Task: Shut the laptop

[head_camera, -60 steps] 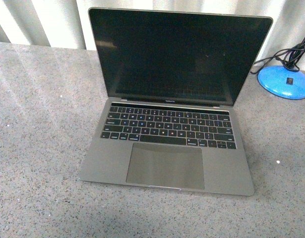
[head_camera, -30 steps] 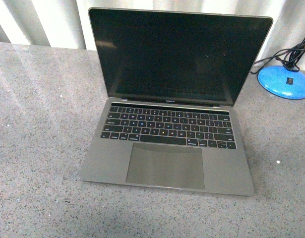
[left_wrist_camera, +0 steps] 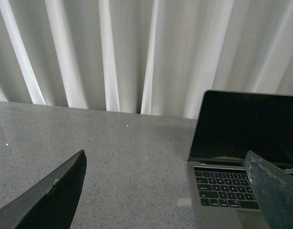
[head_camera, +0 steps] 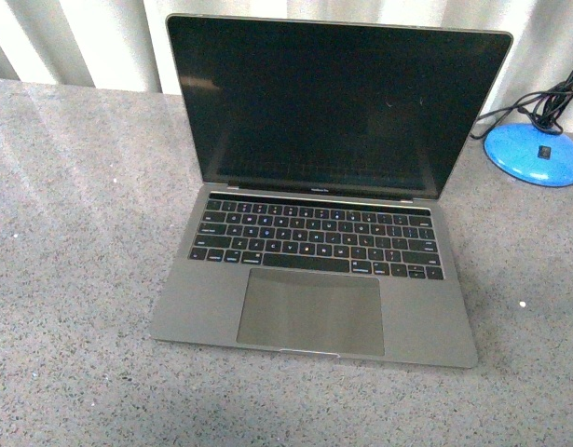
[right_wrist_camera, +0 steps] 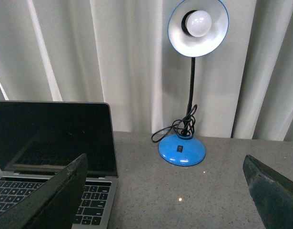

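The grey laptop [head_camera: 314, 270] stands open in the middle of the speckled grey table [head_camera: 72, 279], its dark screen [head_camera: 333, 107] upright and facing me, black keys and trackpad showing. Neither arm appears in the front view. My left gripper [left_wrist_camera: 167, 191] is open over bare table, with the laptop [left_wrist_camera: 232, 181] beside one finger. The right gripper [right_wrist_camera: 165, 193] is open too, hovering over the table between the laptop [right_wrist_camera: 51, 157] and a lamp; nothing lies between its fingers.
A blue desk lamp [right_wrist_camera: 189, 86] with a round base [head_camera: 538, 154] and black cord stands at the back right of the laptop. White curtains [head_camera: 81, 42] hang behind the table's far edge.
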You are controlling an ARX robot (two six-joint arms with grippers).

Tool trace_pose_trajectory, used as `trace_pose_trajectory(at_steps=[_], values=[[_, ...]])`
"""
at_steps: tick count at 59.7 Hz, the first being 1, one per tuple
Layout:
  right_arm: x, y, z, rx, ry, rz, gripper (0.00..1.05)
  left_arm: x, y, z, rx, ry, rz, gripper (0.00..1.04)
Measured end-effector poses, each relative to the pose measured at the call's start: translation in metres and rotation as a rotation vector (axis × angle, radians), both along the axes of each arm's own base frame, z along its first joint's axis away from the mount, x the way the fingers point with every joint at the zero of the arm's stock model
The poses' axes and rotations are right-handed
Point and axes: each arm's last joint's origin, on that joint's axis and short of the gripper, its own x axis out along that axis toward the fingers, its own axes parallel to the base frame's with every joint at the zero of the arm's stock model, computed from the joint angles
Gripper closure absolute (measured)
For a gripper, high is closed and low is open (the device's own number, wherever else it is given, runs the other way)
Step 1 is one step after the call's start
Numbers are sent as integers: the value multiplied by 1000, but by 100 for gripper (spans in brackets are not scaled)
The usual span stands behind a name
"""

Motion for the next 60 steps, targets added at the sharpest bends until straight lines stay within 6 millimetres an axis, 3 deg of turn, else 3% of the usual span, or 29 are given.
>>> trace_pose_trajectory(at_steps=[42, 47, 49, 53, 56, 60], values=[[0, 0, 0, 0, 4, 0, 10, 0, 0, 0, -6, 4, 11, 7], [2, -1, -1, -59, 298, 188, 10, 2, -2, -1, -126, 268, 284, 7], [6, -1, -2, -76, 432, 274, 10, 5, -4, -1, -139, 351, 393, 7], [19, -4, 1, -111, 497, 313, 10, 15, -7, -1, -158, 383, 549, 7], [31, -6, 8, -147, 495, 307, 10, 23, -8, 2, -178, 372, 556, 7], [62, -8, 29, -248, 450, 308, 10, 45, -9, 15, -208, 336, 468, 7]])
